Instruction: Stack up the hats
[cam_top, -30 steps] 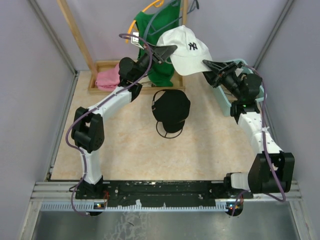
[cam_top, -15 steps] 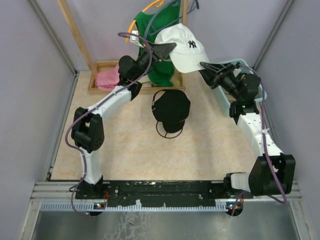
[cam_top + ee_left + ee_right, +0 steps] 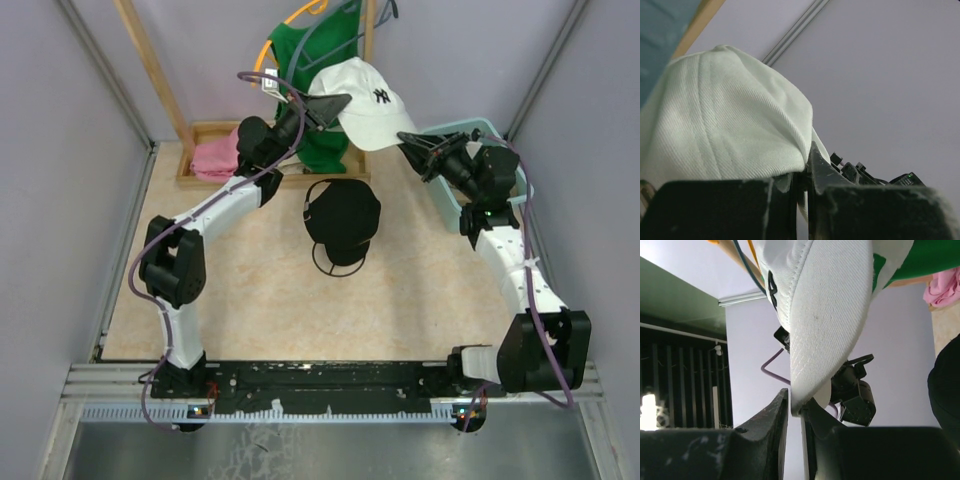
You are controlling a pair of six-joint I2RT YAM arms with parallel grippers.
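white cap (image 3: pixel 365 100): I'm holding it aloft, brim toward 4 o'clock.
left gripper (image 3: pixel 338 102): clenched on its back edge.
right gripper (image 3: pixel 410 138): closing on the brim.
black cap (image 3: pixel 343 212): down at 6 o'clock from the white cap.

Raised left gripper (image 3: pixel 338 101) pinches an edge of white cap (image 3: pixel 368 98), held in air; raised right gripper is closing on its brim. Below it black cap (image 3: pixel 343 212) lies flat on table (image 3: pixel 250 290); green shirt (image 3: pixel 322 150) behind.
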